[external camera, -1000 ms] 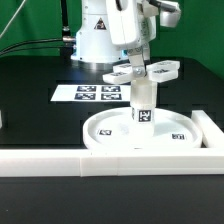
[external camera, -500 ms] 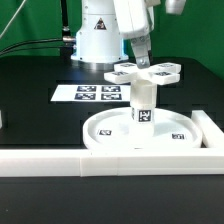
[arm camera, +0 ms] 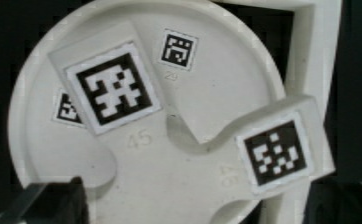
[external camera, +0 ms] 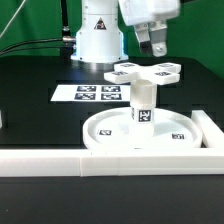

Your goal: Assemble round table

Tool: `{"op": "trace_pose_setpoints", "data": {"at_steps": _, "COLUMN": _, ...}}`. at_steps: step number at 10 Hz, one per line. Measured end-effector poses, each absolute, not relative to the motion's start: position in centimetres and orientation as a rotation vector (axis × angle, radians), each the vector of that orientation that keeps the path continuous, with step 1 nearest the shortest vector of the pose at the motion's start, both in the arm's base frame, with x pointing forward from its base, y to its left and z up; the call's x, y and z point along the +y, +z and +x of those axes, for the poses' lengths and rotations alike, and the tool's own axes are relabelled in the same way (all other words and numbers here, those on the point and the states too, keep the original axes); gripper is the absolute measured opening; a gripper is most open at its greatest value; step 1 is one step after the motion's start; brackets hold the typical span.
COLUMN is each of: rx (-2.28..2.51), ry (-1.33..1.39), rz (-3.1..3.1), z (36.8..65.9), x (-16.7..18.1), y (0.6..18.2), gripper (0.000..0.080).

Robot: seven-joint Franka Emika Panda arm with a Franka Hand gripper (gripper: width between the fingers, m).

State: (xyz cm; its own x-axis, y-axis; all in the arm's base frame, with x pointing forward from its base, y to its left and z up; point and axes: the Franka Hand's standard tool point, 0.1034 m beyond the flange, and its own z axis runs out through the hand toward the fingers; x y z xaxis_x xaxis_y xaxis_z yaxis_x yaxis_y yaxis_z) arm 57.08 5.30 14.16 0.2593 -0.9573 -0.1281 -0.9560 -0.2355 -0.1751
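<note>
The round disc [external camera: 175, 135] lies flat on the table against the border bars. The short cylinder leg [external camera: 142, 100] stands upright at its centre. The cross-shaped base [external camera: 145, 71] sits on top of the leg. My gripper [external camera: 153, 44] hangs above and toward the exterior view's right of the base, clear of it, open and empty. In the wrist view the tagged arms of the base [arm camera: 160, 160] fill the frame over the disc [arm camera: 231, 45]. Two dark fingertips show at the edge.
The marker board [external camera: 90, 94] lies behind the disc. White border bars [external camera: 60, 160] run along the front and the exterior view's right [external camera: 210, 128]. The robot's white pedestal [external camera: 97, 40] stands at the back.
My gripper has let go of the cross-shaped base, then risen and moved toward the exterior view's right. The base stays on the leg.
</note>
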Motion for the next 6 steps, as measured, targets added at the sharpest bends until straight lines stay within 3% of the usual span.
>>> {"op": "trace_pose_setpoints", "data": {"at_steps": 6, "rx": 1.087, "ry": -0.071, "rz": -2.725, "z": 57.12, "x": 6.08, "y": 14.18, "gripper": 0.0649}}
